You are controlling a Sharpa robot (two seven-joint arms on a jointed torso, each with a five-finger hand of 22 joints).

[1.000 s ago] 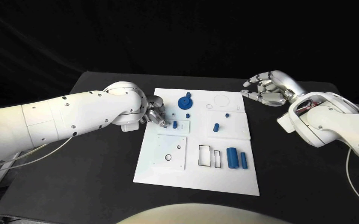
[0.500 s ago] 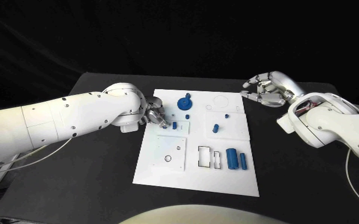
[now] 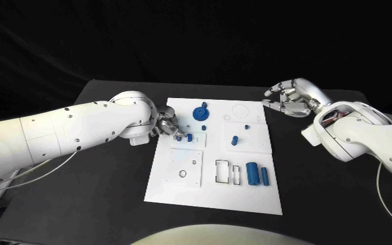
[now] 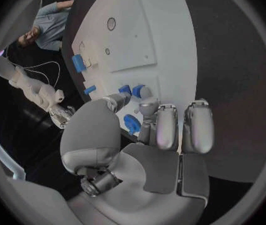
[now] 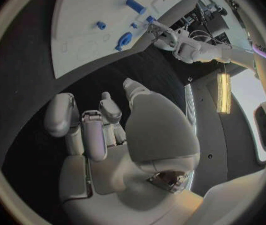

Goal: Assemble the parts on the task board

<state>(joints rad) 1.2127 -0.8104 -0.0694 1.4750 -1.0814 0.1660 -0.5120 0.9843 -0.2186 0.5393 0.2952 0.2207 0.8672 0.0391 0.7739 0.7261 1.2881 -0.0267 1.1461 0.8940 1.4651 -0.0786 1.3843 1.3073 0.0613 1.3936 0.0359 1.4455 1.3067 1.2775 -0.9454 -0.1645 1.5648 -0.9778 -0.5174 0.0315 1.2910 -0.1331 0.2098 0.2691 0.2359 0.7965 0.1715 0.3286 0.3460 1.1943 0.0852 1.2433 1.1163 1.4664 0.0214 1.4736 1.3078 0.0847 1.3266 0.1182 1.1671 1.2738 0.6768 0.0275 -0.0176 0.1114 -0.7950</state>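
**At the board's left edge: left hand among the small parts**

Centre frame, on the black counter (image 3: pixel 98 177), I see the white task board (image 3: pixel 214 191). My left hand (image 3: pixel 169 125) sits at the board's left edge, fingers curled toward a small blue peg (image 3: pixel 190 137); from the left wrist view its fingertips (image 4: pixel 148 105) are right beside two small blue pieces (image 4: pixel 132 90), but I cannot tell whether anything is pinched. My right hand (image 3: pixel 292 98) hovers off the board's upper right corner, fingers loosely curled and apart, holding nothing. A blue disc-shaped part (image 3: pixel 201 112) lies upper centre of the board, another peg (image 3: pixel 235 140) at mid board, and two blue cylinders (image 3: pixel 257 173) lie side by side at lower right.
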